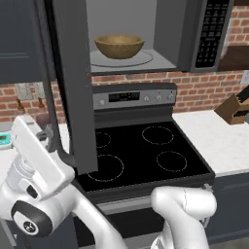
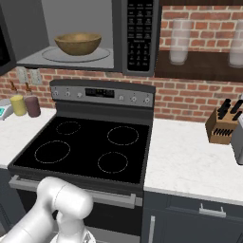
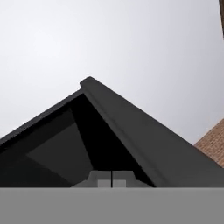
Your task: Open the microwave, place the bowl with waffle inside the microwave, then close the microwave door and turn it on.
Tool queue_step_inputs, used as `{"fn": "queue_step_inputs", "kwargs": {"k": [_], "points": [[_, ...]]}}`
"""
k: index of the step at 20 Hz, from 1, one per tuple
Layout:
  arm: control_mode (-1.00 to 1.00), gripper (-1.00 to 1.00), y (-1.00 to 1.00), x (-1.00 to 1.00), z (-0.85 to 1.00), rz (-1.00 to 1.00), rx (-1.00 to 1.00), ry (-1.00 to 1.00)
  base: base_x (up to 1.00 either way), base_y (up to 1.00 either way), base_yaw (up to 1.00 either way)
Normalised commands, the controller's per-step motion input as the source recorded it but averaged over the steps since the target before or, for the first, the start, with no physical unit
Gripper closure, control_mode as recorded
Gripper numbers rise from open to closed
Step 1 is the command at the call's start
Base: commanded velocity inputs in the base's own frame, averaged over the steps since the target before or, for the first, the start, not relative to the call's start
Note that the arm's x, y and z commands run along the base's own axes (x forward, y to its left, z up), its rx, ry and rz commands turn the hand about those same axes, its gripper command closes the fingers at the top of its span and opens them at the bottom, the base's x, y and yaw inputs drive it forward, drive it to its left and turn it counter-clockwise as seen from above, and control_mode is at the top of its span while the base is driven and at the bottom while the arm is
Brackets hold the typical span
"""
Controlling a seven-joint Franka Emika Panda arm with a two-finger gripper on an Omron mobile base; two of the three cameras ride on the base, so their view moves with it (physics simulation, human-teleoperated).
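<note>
Gripper [image 3: 112, 179] clenched on nothing, fingertips pressed together, pointing up at the microwave door [image 1: 73, 82], which hangs wide open. Bowl [image 1: 119, 46] sits on the turntable [image 1: 146, 59] inside the microwave [image 2: 137, 35], above the stove [image 2: 90, 147]
</note>
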Motion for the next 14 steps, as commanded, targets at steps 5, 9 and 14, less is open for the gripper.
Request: {"fn": "queue_step_inputs", "kwargs": {"k": [5, 9, 14], "points": [[-1.0, 1.0, -1.0, -0.58, 0.48, 0.05, 0.59, -0.18, 0.0, 0.0, 0.0], [-1.0, 1.0, -1.0, -0.18, 0.53, 0.04, 0.61, -0.01, 0.0, 0.0, 0.0], [-1.0, 1.0, -1.0, 0.0, 0.48, 0.02, 0.57, 0.11, 0.0, 0.0, 0.0]]}}
